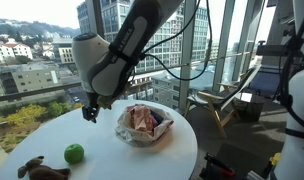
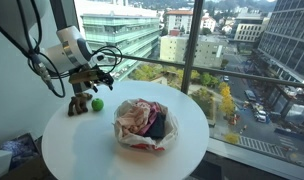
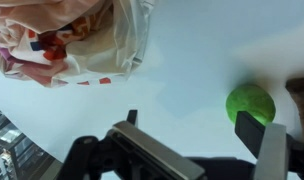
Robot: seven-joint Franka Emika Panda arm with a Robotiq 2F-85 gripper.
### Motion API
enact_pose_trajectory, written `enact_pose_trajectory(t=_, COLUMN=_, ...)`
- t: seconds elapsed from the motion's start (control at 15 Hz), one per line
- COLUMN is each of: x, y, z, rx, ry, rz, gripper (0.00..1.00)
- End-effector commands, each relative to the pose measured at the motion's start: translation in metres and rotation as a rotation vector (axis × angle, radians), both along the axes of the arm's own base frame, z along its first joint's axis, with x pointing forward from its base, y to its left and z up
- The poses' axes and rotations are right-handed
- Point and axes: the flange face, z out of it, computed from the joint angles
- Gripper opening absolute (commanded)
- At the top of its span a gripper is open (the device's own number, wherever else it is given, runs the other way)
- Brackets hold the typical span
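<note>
My gripper (image 3: 192, 122) is open and empty, hovering above the round white table (image 1: 142, 160). It also shows in both exterior views (image 1: 89, 113) (image 2: 92, 82). A green apple (image 3: 250, 102) lies on the table just beyond one fingertip, apart from it. It also shows in both exterior views (image 1: 73, 153) (image 2: 96, 103). A clear plastic bag of colourful items (image 3: 67, 40) lies in the middle of the table (image 1: 143, 124) (image 2: 142, 123), to the side of the gripper.
A brown plush toy (image 1: 37, 169) (image 2: 78, 104) lies next to the green apple near the table edge. Tall windows and a railing surround the table. A wooden chair (image 1: 232, 100) stands behind.
</note>
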Motion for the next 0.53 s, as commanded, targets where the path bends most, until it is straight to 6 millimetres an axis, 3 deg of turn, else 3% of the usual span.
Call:
enact_pose_trajectory(t=0.0, x=0.031, y=0.021, z=-0.006, rx=0.107, ry=-0.053, rz=0.065, gripper=1.0)
enact_pose_trajectory(t=0.27, x=0.054, y=0.051, z=-0.032, rx=0.236, ry=-0.03, rz=0.135, gripper=1.0)
enact_pose_trajectory(t=0.47, x=0.07, y=0.063, z=-0.057, rx=0.273, ry=0.023, rz=0.175, gripper=1.0)
